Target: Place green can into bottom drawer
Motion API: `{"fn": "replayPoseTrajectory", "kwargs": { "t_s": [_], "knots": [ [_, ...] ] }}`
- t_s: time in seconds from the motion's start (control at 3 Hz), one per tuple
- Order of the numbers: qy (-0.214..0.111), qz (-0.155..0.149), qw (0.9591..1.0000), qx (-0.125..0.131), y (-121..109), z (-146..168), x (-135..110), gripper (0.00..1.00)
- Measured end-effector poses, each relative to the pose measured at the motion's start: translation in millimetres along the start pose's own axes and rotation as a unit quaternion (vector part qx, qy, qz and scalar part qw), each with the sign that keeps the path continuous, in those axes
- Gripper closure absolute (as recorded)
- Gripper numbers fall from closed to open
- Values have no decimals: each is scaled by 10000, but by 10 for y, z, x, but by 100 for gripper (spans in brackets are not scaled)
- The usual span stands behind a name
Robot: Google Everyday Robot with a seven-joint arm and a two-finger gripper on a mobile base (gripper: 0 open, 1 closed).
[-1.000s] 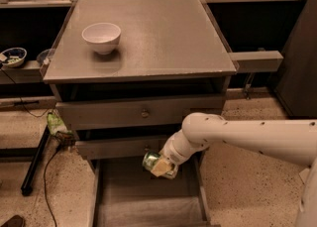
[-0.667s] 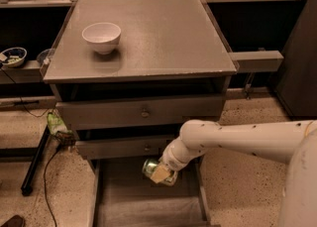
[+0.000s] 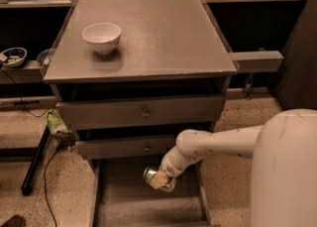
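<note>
Gripper (image 3: 161,180) clasping green can (image 3: 149,174), over bottom drawer (image 3: 126,207) floor, between its side walls

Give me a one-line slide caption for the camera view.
The tool holds the green can over the open bottom drawer, while a white bowl sits on the cabinet top.

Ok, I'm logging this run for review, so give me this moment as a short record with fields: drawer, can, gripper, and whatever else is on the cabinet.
bottom drawer: pulled out, grey floor showing
green can: over the bottom drawer's floor, not yet released
gripper: low in front of the cabinet, above the bottom drawer, jaws shut on the green can
upper drawers: two shallower ones with small round knobs, above the bottom drawer
white bowl: upright on the cabinet top, toward its left side
</note>
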State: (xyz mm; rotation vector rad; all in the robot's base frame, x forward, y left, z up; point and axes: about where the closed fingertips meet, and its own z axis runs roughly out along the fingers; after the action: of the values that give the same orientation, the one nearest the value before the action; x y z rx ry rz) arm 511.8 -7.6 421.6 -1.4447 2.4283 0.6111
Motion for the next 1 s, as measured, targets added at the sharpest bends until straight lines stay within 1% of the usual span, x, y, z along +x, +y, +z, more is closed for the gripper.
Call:
{"fn": "replayPoseTrajectory", "kwargs": {
  "t_s": [0.33,0.67,1.0],
  "knots": [
    [-91,175,9997,165,-48,250,107,100],
    [-235,354,9983,405,-353,500,9,100],
    [-223,382,9983,388,-351,521,18,100]
  ]
}}
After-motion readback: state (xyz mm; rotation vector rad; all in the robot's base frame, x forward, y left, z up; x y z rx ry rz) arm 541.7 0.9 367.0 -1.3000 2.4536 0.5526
